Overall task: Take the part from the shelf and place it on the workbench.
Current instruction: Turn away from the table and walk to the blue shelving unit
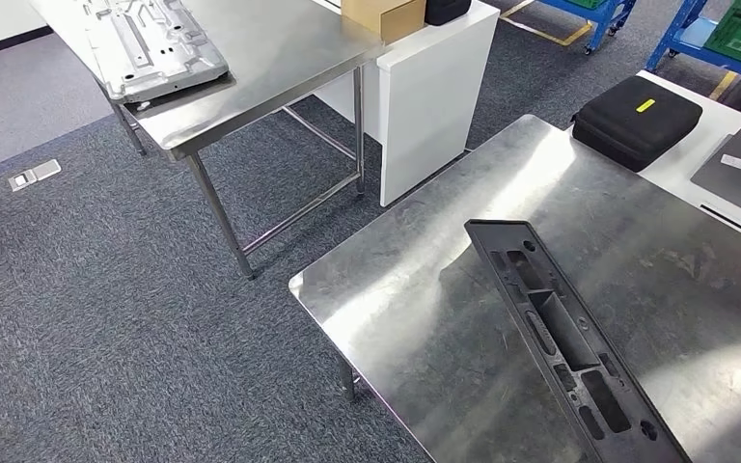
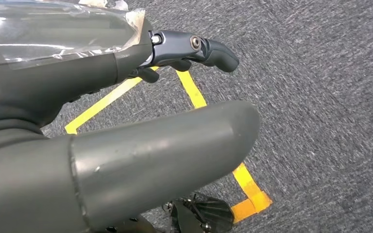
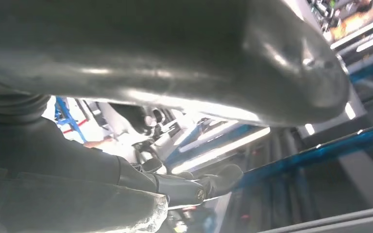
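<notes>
Currently long black part (image 1: pixel 569 347) lies flat on steel tabletop (image 1: pixel 425 289). Judged stiff, light plastic; grip across narrow mid-section. Left hand (image 2: pixel 126 145) fingers apart, holding nothing. Right hand (image 3: pixel 175 97): cannot tell.

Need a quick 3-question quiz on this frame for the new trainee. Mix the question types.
1. True or false: the long black part lies on the near steel workbench.
2. What sits at the far end of that workbench, on the white surface beside it?
A. a black zip case
B. a red toolbox
C. a coil of cable
3. Fill in: the other steel table carries a grey ______ panel.

Key
1. True; it lies flat on the steel top, running toward the near edge.
2. A
3. metal. Extra note: the left hand hangs over carpet with yellow floor tape and holds nothing.
</notes>
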You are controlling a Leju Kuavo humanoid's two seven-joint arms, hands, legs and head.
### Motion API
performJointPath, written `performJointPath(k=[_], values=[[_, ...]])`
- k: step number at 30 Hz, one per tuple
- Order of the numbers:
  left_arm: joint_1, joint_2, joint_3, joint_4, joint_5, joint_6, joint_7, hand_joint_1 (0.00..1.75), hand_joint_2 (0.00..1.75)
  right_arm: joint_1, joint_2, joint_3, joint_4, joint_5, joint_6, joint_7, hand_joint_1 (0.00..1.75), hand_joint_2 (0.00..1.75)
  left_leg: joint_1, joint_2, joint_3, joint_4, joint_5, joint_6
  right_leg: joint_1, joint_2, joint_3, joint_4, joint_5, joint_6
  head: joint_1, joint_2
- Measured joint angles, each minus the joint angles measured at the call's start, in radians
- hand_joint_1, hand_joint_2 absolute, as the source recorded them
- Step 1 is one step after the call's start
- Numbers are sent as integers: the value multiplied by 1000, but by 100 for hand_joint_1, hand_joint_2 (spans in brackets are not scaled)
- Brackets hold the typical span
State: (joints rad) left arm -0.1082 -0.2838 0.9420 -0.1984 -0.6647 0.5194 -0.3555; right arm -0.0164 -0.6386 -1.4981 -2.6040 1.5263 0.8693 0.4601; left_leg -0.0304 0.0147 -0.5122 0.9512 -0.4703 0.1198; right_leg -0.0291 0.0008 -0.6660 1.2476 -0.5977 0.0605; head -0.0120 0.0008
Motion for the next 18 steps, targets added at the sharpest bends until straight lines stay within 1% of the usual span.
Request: performJointPath(k=[1, 2, 3, 4, 5, 6, 7, 8, 9, 10, 11, 12, 14, 15, 16, 17, 18], values=[[0, 0, 0, 0, 0, -1, 0, 0, 0, -1, 29, 0, 0, 0, -27, 3, 0, 0, 1, 1, -1, 2, -1, -3, -5, 0, -4, 13, 0, 9, 1, 0], [0, -1, 0, 1, 0, -3, 0, 0, 0, -1, 49, 0, 0, 0, -40, 4, 0, 0, 2, 1, -3, 5, -2, -8, -10, -1, 13, -16, 16, 22, 1, 0], [0, -1, 0, 1, 0, -4, 0, 0, 0, -1, 64, 0, 1, 0, -46, 4, 0, 0, 4, 0, -4, 12, -6, -14, -17, -2, 49, -77, 41, 36, 1, 0], [0, -1, 0, 1, 0, -5, 0, 0, 0, -2, 77, 0, 1, 0, -49, 5, 0, 0, 5, 0, -7, 23, -12, -23, -22, -3, 85, -143, 63, 47, 3, 0], [0, 0, 0, 1, 0, -5, 0, 0, 0, -2, 89, 0, 0, 0, -51, 5, 0, 0, 5, -1, -11, 38, -20, -32, -22, -3, 113, -198, 80, 50, 5, 0], [0, 0, 0, 1, -1, -5, 0, 0, 0, -4, 101, 0, 0, 0, -52, 6, 0, 0, 4, -1, -15, 50, -28, -40, -20, -2, 127, -229, 87, 44, 7, 0], [0, 1, 0, 1, -1, -5, 0, 0, 0, -5, 113, 0, -1, 0, -59, 10, 0, 0, 2, -1, -18, 58, -35, -46, -16, 0, 129, -236, 86, 32, 7, 0], [0, 1, 0, 1, -3, -5, 1, 0, 0, -5, 128, 0, -1, 0, -76, 18, 0, 0, 1, -1, -19, 63, -39, -48, -13, 2, 128, -236, 87, 18, 6, 0], [-1, 1, 0, 1, -5, -6, 1, 0, 0, -2, 148, 0, -1, -2, -107, 33, 0, 0, 4, -1, -20, 65, -40, -50, -16, 3, 131, -234, 87, 8, 4, 0], [-1, 1, 0, 1, -8, -7, 1, 0, 0, 8, 176, 0, -1, -8, -153, 57, 0, 0, 7, -2, -23, 73, -47, -53, -17, 3, 133, -234, 88, 1, 2, 0], [-1, 1, -1, 1, -12, -8, 2, 0, 0, 28, 217, 0, -1, -24, -221, 93, 0, 0, 11, -4, -32, 95, -64, -59, -20, 2, 136, -234, 90, -6, 1, 0], [-1, 1, -1, 1, -15, -10, 4, 0, 0, 57, 272, 0, -3, -50, -306, 134, 0, 0, 15, -5, -50, 137, -91, -66, -20, 1, 138, -234, 91, -12, 0, 0], [-1, 1, -2, 1, -20, -15, 9, 0, 0, 115, 397, 0, -7, -106, -467, 204, 0, 0, 20, -7, -110, 264, -159, -79, -17, -2, 135, -234, 92, -19, -1, 0], [0, 1, -2, 1, -23, -17, 13, 0, 0, 138, 456, 0, -9, -125, -529, 221, 0, 0, 23, -7, -139, 320, -178, -83, -16, -2, 133, -234, 92, -19, -1, 0], [0, 1, -3, 1, -27, -19, 17, 0, 0, 158, 508, 0, -9, -137, -574, 227, 0, 0, 25, -7, -155, 347, -179, -84, -16, -2, 133, -234, 92, -20, -2, 0], [0, 1, -4, 1, -31, -21, 19, 0, 0, 179, 559, 0, -10, -147, -613, 230, 0, 0, 25, -7, -152, 335, -159, -83, -15, -1, 134, -234, 91, -20, -2, 0], [0, 1, -4, 2, -34, -23, 22, 0, 0, 199, 605, 0, -10, -157, -647, 231, 0, 0, 25, -8, -130, 284, -124, -78, -14, 1, 136, -234, 90, -21, -3, 0]])
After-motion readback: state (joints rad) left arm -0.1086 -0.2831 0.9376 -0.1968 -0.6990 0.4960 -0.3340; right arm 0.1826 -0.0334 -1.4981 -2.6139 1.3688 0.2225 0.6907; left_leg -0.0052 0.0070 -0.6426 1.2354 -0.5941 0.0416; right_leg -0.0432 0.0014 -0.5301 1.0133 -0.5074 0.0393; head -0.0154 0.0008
